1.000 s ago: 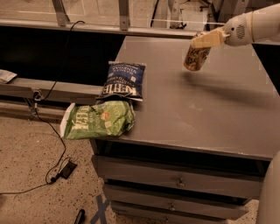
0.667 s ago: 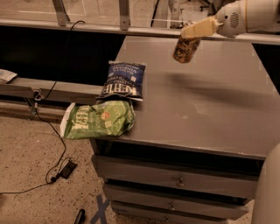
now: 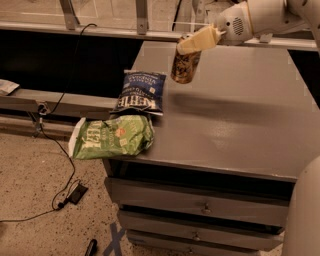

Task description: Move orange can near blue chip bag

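Grey cabinet, flat top, drawers under. White arm reaching in from upper right, over back of top. Green bag lying flat at front left corner, partly overhanging the edge. Blue bag flat just behind it, at left edge of top; touching green bag or just short of it, cannot tell which. Can up in the air, right of blue bag and a bit further back, near it but apart. Slightly tilted. Soft shadow on top below and to the right, so judged clear of the surface. Gripper at can's upper end, pale fingers drawn in to can width, clamped on can and nothing else.

Step in hand, as judged: carry. Can lifted and close to the bag, set-down not yet done.

Next move calls for:
- a short travel left and forward toward blue bag;
- a straight descent onto bare top just right of the bag;
- levelling the can before touchdown;
- release only after flat contact of the base.

Worth avoiding: landing on the bag's crinkled edge (likely tip-over), nudging the bag off the left edge, drifting over to green bag instead.
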Robot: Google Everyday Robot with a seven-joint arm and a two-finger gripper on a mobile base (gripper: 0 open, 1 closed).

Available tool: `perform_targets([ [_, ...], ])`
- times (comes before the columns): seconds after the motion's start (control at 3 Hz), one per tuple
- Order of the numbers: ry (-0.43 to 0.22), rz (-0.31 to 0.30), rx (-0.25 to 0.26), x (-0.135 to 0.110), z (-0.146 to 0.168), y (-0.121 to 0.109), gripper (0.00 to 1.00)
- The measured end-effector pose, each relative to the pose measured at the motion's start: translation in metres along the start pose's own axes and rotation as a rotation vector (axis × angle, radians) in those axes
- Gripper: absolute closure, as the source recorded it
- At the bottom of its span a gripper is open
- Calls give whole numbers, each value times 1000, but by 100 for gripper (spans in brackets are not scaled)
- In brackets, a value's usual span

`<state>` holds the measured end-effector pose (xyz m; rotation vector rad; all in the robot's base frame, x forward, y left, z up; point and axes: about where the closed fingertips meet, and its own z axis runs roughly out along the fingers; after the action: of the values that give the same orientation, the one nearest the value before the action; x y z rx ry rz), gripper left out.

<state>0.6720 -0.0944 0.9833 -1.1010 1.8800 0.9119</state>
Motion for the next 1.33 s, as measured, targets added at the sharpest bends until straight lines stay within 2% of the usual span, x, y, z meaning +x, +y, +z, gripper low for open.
perform_targets([
  [0.33,52,-32,-92,13,27,24,100],
  [0.67,92,-105,-134,30,47,38,74],
  [1.0,121,-173,-118,42,55,36,51],
  [1.33,145,-210,-83,57,54,20,27],
])
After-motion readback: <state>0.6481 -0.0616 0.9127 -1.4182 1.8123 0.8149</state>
